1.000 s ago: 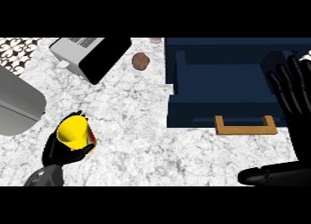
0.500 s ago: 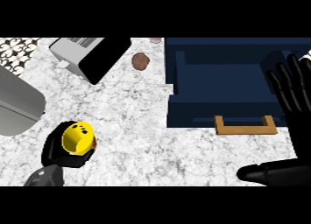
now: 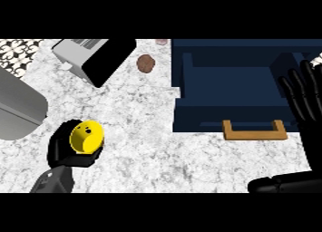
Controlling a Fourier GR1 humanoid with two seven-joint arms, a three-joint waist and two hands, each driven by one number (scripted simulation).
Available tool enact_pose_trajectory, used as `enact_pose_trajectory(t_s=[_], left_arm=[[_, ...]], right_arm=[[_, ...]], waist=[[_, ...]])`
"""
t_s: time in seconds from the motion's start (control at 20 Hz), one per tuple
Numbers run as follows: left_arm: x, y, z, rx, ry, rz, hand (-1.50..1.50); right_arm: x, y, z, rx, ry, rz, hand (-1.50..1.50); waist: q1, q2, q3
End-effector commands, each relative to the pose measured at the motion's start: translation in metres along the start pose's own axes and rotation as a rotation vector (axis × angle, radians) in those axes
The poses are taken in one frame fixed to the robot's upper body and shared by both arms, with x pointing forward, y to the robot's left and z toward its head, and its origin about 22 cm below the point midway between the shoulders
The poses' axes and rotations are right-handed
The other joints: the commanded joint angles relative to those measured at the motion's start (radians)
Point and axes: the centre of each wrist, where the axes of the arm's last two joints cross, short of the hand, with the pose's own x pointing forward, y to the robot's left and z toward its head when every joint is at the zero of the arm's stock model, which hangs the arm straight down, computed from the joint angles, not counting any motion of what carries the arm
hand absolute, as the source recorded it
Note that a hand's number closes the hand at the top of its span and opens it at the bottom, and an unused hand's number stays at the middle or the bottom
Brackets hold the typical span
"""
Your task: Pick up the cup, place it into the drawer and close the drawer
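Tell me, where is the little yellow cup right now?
In the head view the yellow cup sits at the lower left, held in the robot's black left hand over the marble counter, left of the open dark blue drawer.

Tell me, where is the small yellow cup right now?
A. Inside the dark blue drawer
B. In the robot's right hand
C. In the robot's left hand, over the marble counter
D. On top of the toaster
C: the small yellow cup sits in the curled black left hand above the marble counter, well left of the open dark blue drawer.
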Motion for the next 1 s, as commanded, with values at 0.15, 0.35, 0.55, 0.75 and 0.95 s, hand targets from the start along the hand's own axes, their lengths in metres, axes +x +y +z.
enact_pose_trajectory(t_s=[0.15, 0.35, 0.55, 0.75, 0.95], left_arm=[[0.017, -0.028, -0.013, -0.097, -0.137, 0.091, 1.50], [0.054, -0.036, -0.051, -0.204, -0.112, 0.079, 1.50], [0.073, -0.087, -0.071, -0.245, -0.157, 0.106, 1.50], [0.111, -0.130, -0.097, -0.265, -0.143, 0.120, 1.50], [0.142, -0.156, -0.105, -0.283, -0.165, 0.157, 1.50]], right_arm=[[-0.001, 0.000, 0.010, 0.005, 0.008, 0.001, -1.50], [0.007, 0.012, -0.002, -0.016, 0.004, 0.019, -1.50], [-0.025, 0.003, 0.015, -0.025, 0.004, 0.011, -1.50], [0.001, 0.001, 0.012, -0.006, 0.021, 0.015, -1.50], [0.011, -0.005, 0.008, -0.011, 0.004, -0.004, -1.50]], waist=[[0.010, -0.004, 0.001], [0.011, -0.004, 0.001], [0.006, -0.002, 0.001], [0.002, -0.003, 0.001], [0.002, -0.003, 0.001]])
